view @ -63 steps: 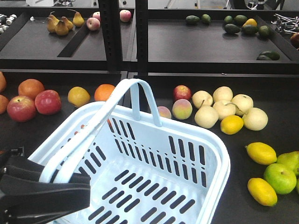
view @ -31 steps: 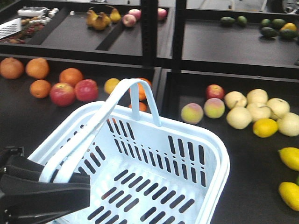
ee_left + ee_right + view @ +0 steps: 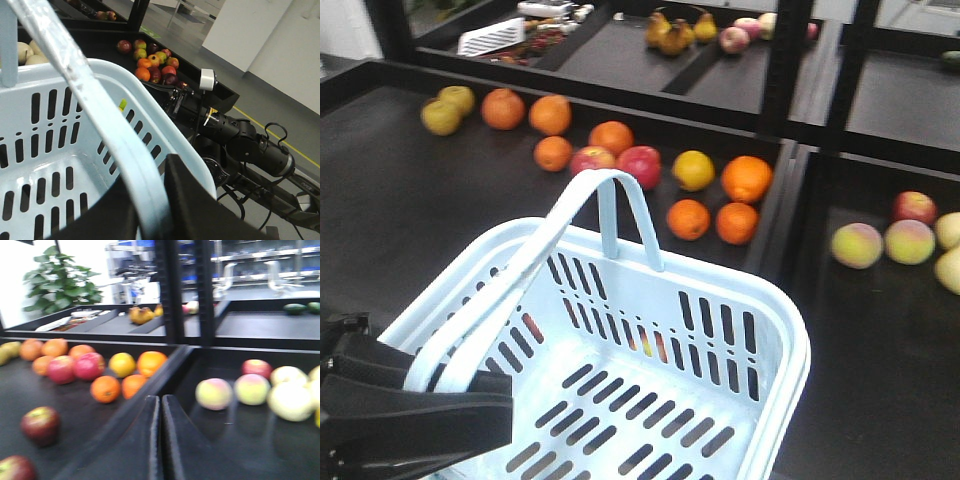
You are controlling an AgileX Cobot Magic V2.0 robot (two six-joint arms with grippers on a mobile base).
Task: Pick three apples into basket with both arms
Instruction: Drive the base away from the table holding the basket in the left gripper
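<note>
Right wrist view: right claw (image 3: 160,440) closed, empty; dark apples (image 3: 40,425) left of it. Left claw (image 3: 150,205) clamps basket (image 3: 770,340) by handle (image 3: 85,100). We risk grabbing brighter red apples (image 3: 89,366) beyond, or basket swinging.

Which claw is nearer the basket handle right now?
Left. The left claw is clamped on the handle; the right claw is shut and empty, outside the basket, off to its side.
</note>
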